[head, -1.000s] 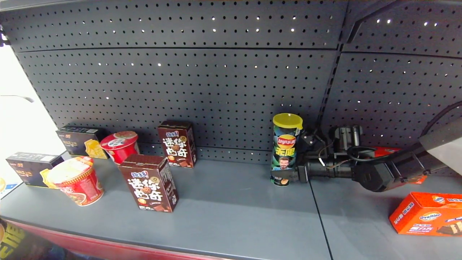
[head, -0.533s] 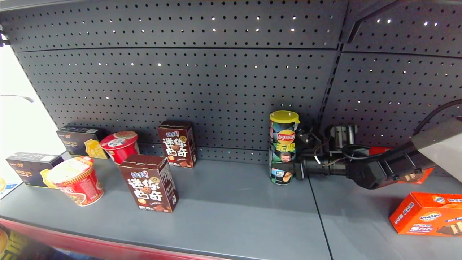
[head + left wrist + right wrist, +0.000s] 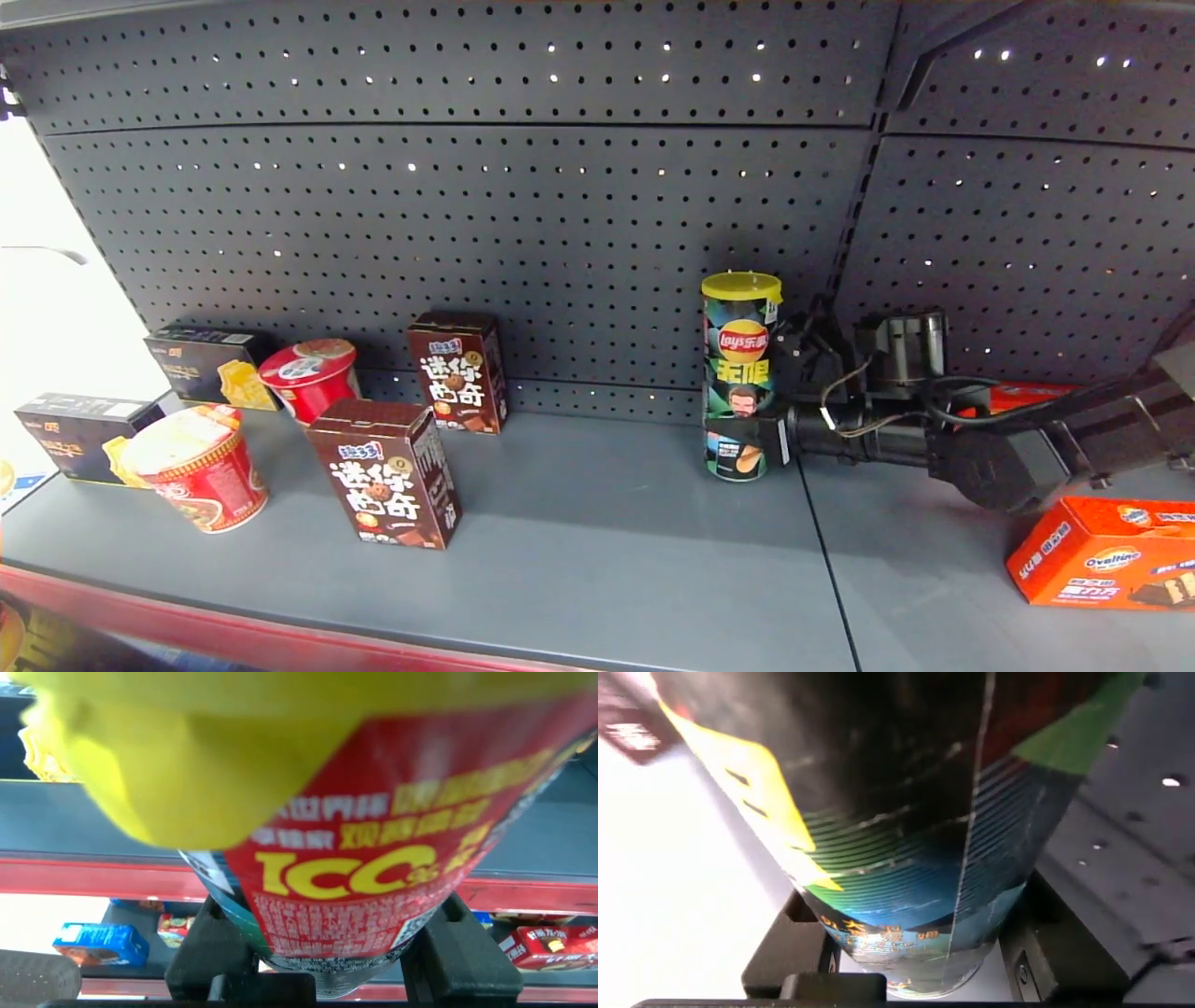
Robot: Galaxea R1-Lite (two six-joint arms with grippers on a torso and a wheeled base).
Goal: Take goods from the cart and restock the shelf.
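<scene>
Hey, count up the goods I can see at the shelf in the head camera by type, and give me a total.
black boxes: 2
red noodle cups: 2
brown biscuit boxes: 2
chips can, held in the right gripper: 1
orange boxes, one partly behind the arm: 2
Total: 9

Shelf (image 3: 607, 560): 6 boxes (image 3: 383, 471), 2 cups (image 3: 201, 467), 1 can (image 3: 742, 373).

Gap on shelf (image 3: 597, 523) — front brown box (image 3: 385, 471) to chip can (image 3: 742, 373) (pegboard (image 3: 560, 252) behind)
</scene>
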